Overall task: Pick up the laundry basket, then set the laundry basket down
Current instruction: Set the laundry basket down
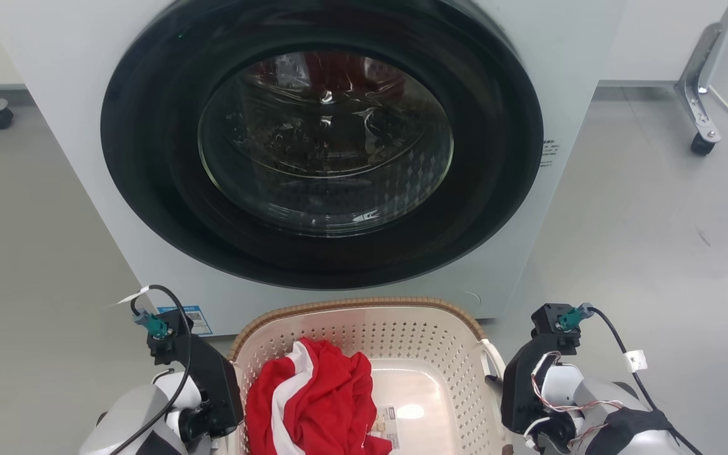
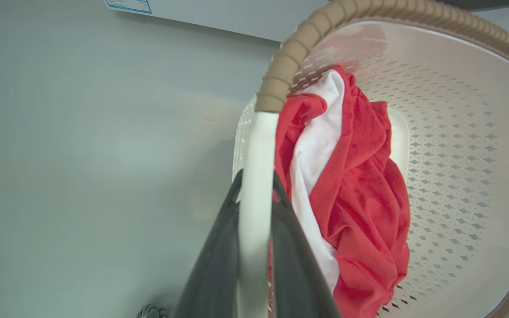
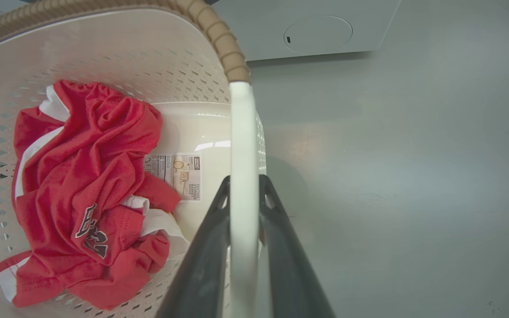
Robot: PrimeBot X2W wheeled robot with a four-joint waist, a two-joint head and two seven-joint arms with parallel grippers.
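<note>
Laundry basket (image 1: 402, 338) sits in front of the robot at the bottom centre of the head view, just before the washing machine (image 1: 54, 95). The machine's round door (image 1: 323, 145) is closed. Cannot tell if the basket is on the grey floor (image 1: 655, 221) or lifted off it.

Left gripper (image 2: 256, 187): both dark fingers clamped tight on the basket's white left handle (image 2: 256, 145), one finger on each side, just below where the brown rim (image 2: 281, 70) ends. In the head view the left gripper (image 1: 212, 392) sits at the basket's left edge.

Right gripper (image 3: 244, 185): same grip, fingers pinched onto the white right handle (image 3: 242, 132), one on either side. In the head view the right gripper (image 1: 519, 392) is against the basket's right side.

Inside the basket: a crumpled red and white shirt (image 3: 86, 176) with dark lettering, lying toward the left wall. A small label (image 3: 179, 174) on the bottom is partly covered by the shirt.
</note>
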